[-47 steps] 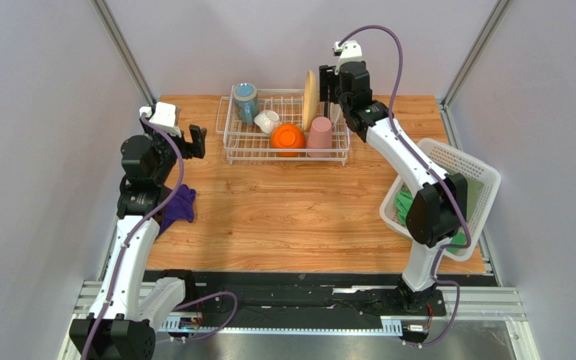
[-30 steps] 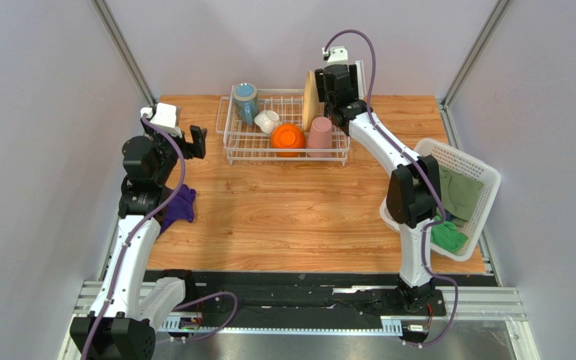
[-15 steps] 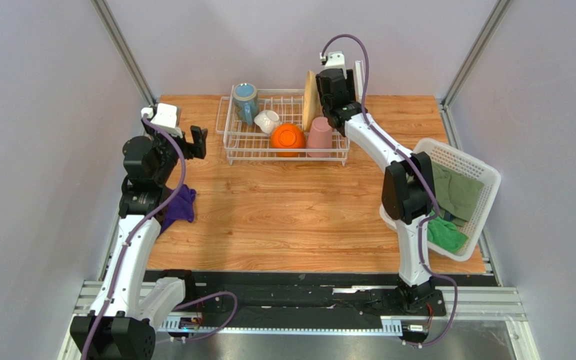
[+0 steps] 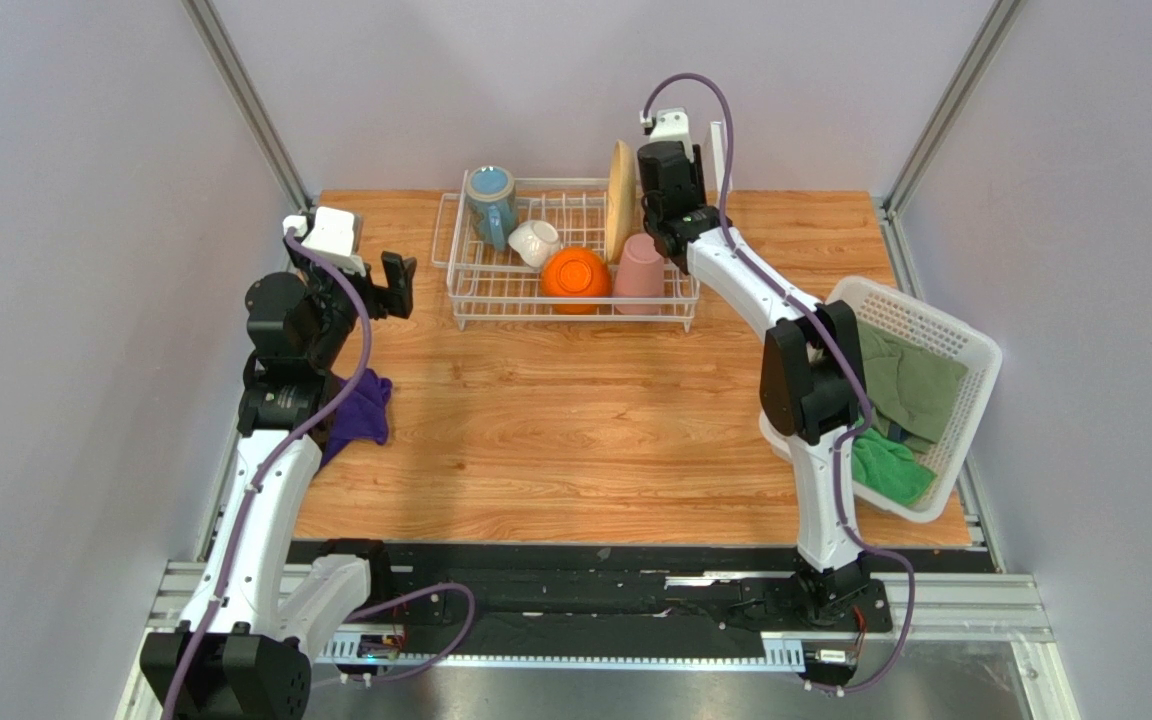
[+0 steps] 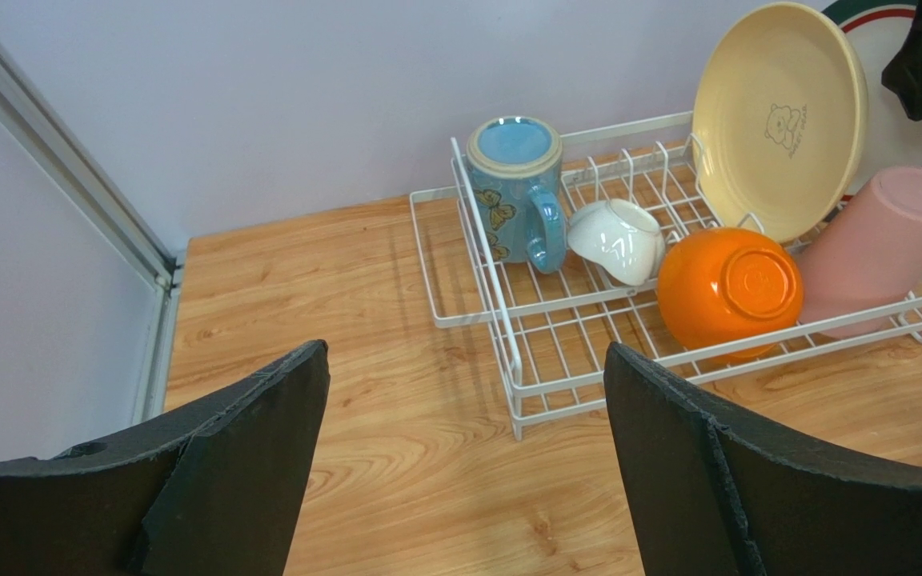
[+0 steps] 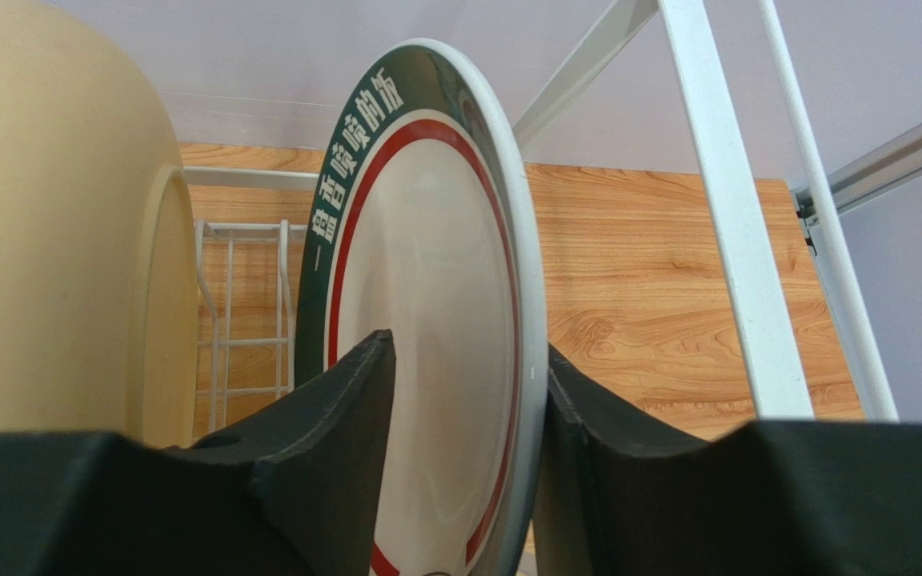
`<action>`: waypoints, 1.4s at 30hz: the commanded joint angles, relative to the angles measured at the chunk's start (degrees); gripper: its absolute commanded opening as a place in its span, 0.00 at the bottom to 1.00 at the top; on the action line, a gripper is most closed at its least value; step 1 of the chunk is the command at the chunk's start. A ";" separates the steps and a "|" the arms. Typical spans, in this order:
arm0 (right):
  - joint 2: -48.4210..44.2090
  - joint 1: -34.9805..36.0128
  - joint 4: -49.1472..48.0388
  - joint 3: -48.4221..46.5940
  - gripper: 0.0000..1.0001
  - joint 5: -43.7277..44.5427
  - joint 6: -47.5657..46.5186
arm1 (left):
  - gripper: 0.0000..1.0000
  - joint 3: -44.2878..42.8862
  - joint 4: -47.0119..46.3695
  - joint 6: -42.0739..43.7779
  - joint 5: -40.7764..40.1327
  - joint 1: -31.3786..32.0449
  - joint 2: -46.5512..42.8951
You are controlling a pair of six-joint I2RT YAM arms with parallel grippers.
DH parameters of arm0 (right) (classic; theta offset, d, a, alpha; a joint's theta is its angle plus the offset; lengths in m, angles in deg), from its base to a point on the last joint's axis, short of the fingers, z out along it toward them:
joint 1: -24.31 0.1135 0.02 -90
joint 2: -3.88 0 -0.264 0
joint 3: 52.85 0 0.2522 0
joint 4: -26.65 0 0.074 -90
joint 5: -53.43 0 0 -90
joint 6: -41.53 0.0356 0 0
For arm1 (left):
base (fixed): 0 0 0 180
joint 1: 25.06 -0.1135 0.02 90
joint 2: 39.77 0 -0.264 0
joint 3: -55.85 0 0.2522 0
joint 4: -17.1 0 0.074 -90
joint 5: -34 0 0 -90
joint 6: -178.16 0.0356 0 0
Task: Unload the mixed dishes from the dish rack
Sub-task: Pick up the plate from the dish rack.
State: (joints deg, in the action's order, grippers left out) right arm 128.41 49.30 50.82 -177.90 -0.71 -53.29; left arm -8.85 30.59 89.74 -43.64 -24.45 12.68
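The white wire dish rack [image 4: 567, 312] stands at the back of the table. It holds a blue mug [image 4: 491, 203], a small white bowl [image 4: 536, 240], an orange bowl [image 4: 576, 278], a pink tumbler [image 4: 639, 270] and an upright cream-yellow plate [image 4: 621, 200]. My right gripper [image 6: 466, 346] is at the rack's right end, its fingers on either side of the upright dark-rimmed plate [image 6: 430, 240], closing on it. The cream-yellow plate [image 6: 57, 228] stands just to its left. My left gripper [image 5: 466, 351] is open and empty, held above the table left of the rack [image 5: 574, 348].
A white lattice basket [image 4: 973, 353] with green cloths [image 4: 913, 390] sits at the right edge. A purple cloth [image 4: 361, 408] lies by the left arm. The rack's tall white panel [image 4: 717, 150] stands just to the right of my right gripper.
My right arm has swung left and lowered onto the rack's right end, bringing its fingers around the dark-rimmed plate. The left arm has not moved.
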 commanded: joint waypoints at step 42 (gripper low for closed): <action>-5.79 -0.65 3.91 -12.20 0.00 1.32 -4.41 | 0.93 0.75 -2.19 -0.27 3.11 -0.25 -2.44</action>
State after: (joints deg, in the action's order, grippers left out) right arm 127.80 48.84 56.29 -186.31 -0.54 -57.40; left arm -8.21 30.61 89.72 -41.80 -24.45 11.35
